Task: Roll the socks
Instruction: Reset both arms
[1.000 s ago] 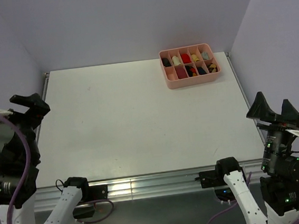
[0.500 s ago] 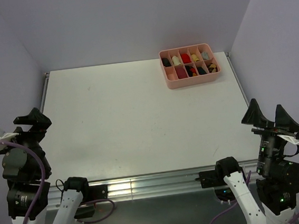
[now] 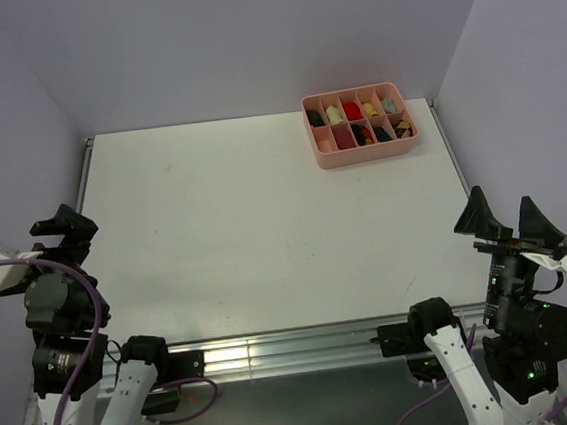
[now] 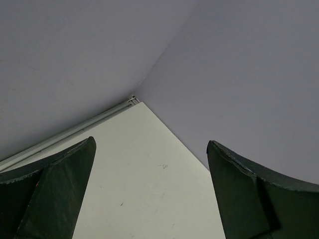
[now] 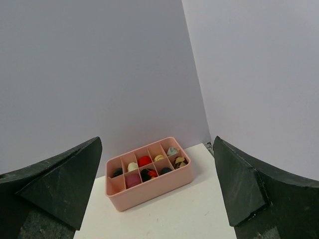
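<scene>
Left black two-finger gripper (image 3: 63, 234), right black two-finger gripper (image 3: 502, 201): both spread wide, empty, pulled to near corners (off your work area, likely). Dark-red knit sock: none loose on white table (image 3: 265, 224). Magenta bundle (image 3: 343, 138) in pink plastic divider tray (image 3: 363, 156) might be it, cannot tell.

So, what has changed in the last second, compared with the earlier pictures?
Both arms drew back toward the near edge. The left gripper sank lower at the left side of the table. The right gripper came back a little and shifted slightly left. Both stay open and empty, and nothing was taken hold of or let go. The pink tray stayed in the far right corner.
</scene>
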Available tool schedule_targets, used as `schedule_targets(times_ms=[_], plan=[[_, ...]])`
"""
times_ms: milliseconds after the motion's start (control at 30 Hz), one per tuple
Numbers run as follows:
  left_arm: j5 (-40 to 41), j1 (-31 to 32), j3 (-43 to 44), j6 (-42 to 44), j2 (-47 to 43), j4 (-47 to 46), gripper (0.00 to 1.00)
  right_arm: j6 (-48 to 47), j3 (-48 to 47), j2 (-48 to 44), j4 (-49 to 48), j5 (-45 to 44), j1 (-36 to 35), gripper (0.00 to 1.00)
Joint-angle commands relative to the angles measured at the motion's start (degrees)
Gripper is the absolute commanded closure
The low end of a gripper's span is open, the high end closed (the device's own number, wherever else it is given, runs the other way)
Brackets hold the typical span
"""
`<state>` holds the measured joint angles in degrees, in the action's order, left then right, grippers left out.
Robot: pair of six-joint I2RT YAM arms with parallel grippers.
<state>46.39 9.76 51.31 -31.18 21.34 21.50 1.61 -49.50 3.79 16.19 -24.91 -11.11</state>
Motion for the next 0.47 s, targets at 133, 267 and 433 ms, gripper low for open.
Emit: schedule_targets(times_ms=[133,267,433], plan=[[2.74,0.35,-0.42,-1.34,-0.78,-3.83,0.01,-2.92,0.45,0.69,-2.74,1.52,-1.01,0.0],[2.65,0.35,-1.21,-2.39,-0.86,-3.66,0.0,-2.92,0.63,0.78,-2.65,1.53,-1.01,0.0],[2.39,0.35,-1.74,-2.83,-0.86,-4.18,0.01,-2.93,1.07,0.43,-3.44,1.09,-1.01,0.0]])
